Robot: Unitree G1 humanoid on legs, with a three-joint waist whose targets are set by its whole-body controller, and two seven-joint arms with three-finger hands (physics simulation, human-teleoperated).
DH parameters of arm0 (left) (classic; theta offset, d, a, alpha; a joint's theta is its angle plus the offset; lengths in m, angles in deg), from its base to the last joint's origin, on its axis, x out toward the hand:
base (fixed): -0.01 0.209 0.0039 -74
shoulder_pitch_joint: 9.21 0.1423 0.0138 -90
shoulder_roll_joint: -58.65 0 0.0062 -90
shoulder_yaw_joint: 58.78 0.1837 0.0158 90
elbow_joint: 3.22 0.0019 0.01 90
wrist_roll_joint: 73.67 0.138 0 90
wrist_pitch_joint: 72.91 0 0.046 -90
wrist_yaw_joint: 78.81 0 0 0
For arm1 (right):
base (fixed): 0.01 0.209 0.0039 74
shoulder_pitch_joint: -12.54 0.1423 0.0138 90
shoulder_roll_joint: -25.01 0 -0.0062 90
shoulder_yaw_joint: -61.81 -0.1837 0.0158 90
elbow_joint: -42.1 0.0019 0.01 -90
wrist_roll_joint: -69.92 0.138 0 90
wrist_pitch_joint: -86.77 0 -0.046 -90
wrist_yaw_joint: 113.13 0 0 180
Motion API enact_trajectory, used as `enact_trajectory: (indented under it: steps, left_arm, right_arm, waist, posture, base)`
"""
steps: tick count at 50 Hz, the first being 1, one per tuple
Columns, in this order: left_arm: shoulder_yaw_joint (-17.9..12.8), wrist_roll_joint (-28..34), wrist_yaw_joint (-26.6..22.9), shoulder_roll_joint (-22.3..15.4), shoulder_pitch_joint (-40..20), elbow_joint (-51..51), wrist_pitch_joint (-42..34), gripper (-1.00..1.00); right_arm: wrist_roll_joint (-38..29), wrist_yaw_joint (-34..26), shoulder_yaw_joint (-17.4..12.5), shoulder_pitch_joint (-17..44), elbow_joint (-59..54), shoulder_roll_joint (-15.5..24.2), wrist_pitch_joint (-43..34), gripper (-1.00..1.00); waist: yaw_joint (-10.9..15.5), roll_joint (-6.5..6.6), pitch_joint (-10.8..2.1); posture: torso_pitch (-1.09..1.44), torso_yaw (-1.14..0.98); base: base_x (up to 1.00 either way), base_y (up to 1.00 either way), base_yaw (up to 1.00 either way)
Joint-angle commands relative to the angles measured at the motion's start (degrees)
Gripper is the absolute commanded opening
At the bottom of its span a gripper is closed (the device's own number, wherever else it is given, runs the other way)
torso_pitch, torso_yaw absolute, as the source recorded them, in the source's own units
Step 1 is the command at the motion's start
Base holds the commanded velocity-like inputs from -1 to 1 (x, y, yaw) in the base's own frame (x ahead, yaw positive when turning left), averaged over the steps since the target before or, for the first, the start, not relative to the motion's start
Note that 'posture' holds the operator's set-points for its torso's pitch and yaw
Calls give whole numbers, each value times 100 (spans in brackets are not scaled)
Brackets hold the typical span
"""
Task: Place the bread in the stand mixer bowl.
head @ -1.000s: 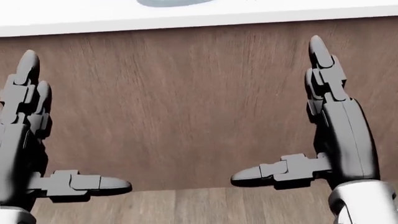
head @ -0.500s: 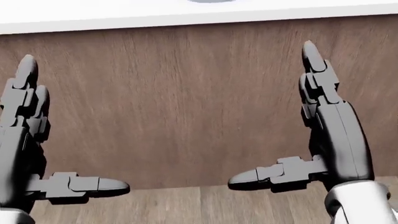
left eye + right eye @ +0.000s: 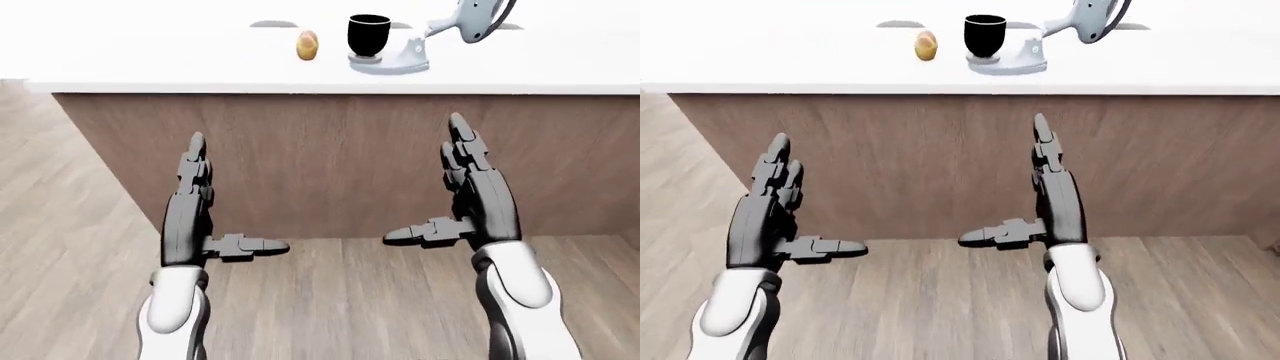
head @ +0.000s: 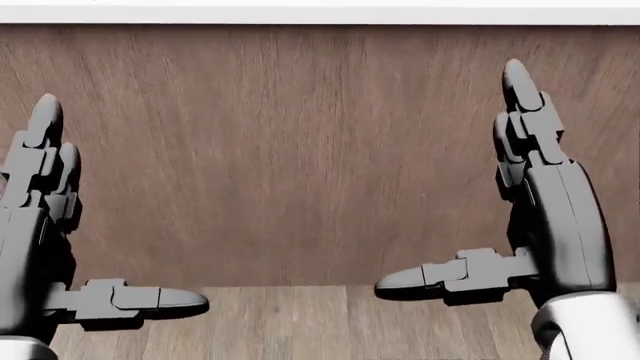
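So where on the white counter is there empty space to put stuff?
The counter is bare to the view's left of the bread, and again along its near edge below the mixer. It is crowded in the middle, where bread, black bowl and stand mixer sit close together. Both hands hang below the counter.

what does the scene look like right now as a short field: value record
bread: on the white counter, left of the bowl in the left-eye view, untouched
stand mixer bowl: black, upright on the mixer base
stand mixer: head tilted up, to the right of the bowl
left robot hand: open, empty, below the counter edge
right robot hand: open, empty, below the counter edge
cabinet face: brown wood, behind both hands
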Motion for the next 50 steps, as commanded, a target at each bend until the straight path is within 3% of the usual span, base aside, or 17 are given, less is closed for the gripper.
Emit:
enact_trajectory:
  steps: [1,4,6,9,13,15,19,24,27,29,31,33,38,40,41,45,50]
  left_arm:
    - [76,-30,-18,4,-146,-284,229,100]
    - [75,-28,-19,2,-143,-269,246,100]
    - [79,-27,-18,5,-138,-261,257,100]
    - [82,-21,-20,4,-140,-270,246,100]
    - [82,-16,-22,4,-139,-284,233,100]
    - [88,-8,-23,4,-142,-283,230,100]
    - [83,-7,-22,6,-143,-259,250,100]
    - [81,-5,-27,1,-158,-277,217,100]
    - [84,0,-29,-1,-172,-278,204,100]
    - [88,6,-35,-4,-187,-312,164,100]
    - [93,6,-31,2,-171,-301,187,100]
    - [98,11,-32,3,-163,-308,188,100]
    - [95,8,-33,6,-149,-271,230,100]
    - [93,7,-31,7,-137,-248,263,100]
    - [88,3,-33,7,-136,-249,264,100]
    - [83,2,-32,7,-112,-248,289,100]
    - [94,6,-35,17,-84,-284,283,100]
  right_arm:
    - [-63,111,-71,119,288,59,150,100]
    - [-72,121,-71,111,353,68,112,100]
    - [-80,123,-60,111,375,70,90,100]
    - [-83,121,-62,100,386,74,85,100]
    - [-78,121,-69,91,380,72,109,100]
    - [-94,108,-60,94,384,88,89,100]
    - [-89,78,-87,94,344,101,132,100]
    - [-92,75,-91,82,354,91,136,100]
    - [-88,77,-93,78,347,87,144,100]
    - [-87,77,-102,79,343,90,147,100]
    - [-75,76,-115,83,311,91,173,100]
    - [-67,76,-127,83,313,94,178,100]
    - [-90,83,-101,92,373,96,107,100]
    - [-89,80,-106,99,372,99,105,100]
    - [-90,79,-104,100,368,100,106,100]
    - [-94,79,-101,99,371,99,105,100]
    - [-98,76,-103,81,387,98,110,100]
  waist:
    - [-26,13,-111]
    - [-2,-164,-67]
    - [-33,-6,-53]
    - [0,14,-96]
    - [-13,252,-44]
    - [-34,541,-87]
    - [4,491,-15]
    - [6,289,-34]
    - [32,71,-52]
    - [32,-230,-139]
    - [-26,-102,-93]
    - [-24,-106,-58]
    - [-37,191,-8]
    - [-64,416,-42]
    - [-72,618,-104]
    - [6,507,-54]
    - [23,245,-56]
  posture:
    - [0,0]
    - [0,0]
    - [0,0]
    - [0,0]
    - [0,0]
    - [0,0]
    - [0,0]
    - [0,0]
    - [0,0]
    - [0,0]
    - [0,0]
    - [0,0]
    - [0,0]
    - [0,0]
    - [0,0]
    - [0,0]
    - [0,0]
  base:
    - [8,0,0]
    - [9,0,0]
    - [9,0,0]
    - [9,0,0]
    - [10,0,0]
    - [11,0,0]
    - [16,0,0]
    - [16,0,0]
    - [16,0,0]
    - [16,0,0]
    - [16,0,0]
    - [17,0,0]
    - [16,0,0]
    - [16,0,0]
    - [17,0,0]
    - [16,0,0]
    - [16,0,0]
